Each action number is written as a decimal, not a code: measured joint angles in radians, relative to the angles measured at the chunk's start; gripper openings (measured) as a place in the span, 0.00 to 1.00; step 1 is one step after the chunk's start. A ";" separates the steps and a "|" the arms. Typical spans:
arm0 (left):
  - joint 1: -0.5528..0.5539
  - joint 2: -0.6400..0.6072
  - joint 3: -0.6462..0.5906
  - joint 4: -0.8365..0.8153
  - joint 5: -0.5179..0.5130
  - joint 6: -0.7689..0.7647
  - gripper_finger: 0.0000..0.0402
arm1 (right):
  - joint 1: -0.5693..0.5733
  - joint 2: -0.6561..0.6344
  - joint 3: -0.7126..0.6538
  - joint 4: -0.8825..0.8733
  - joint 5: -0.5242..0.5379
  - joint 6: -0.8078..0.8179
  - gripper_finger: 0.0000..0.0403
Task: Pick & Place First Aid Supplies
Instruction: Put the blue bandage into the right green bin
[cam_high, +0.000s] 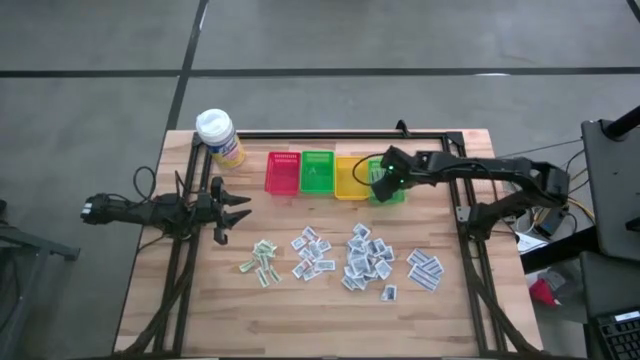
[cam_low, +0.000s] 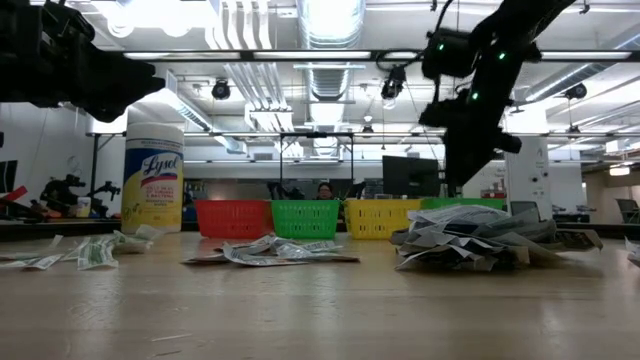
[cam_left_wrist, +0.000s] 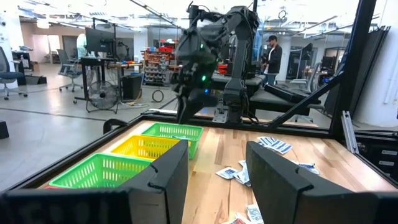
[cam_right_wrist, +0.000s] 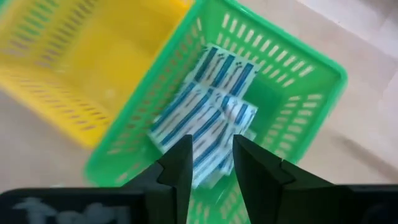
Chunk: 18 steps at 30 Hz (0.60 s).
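First aid supplies (cam_right_wrist: 205, 118) lie in the green basket (cam_right_wrist: 298, 74); the right gripper (cam_right_wrist: 210, 163) hovers above, fingers parted, seemingly to release.

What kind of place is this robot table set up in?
Probably a robotics lab or workshop: exposed ceiling ducts overhead, desks with monitors behind, and a person standing near dark metal frames.
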 joint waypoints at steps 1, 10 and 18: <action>0.000 0.000 0.000 0.000 0.000 0.000 0.39 | 0.004 -0.026 0.000 -0.017 -0.020 0.013 0.27; 0.000 0.000 0.000 0.000 0.000 0.000 0.39 | 0.165 -0.282 0.000 -0.171 -0.183 0.066 0.21; 0.000 0.000 0.000 0.000 0.000 0.000 0.39 | 0.428 -0.398 0.000 -0.164 -0.183 0.222 0.17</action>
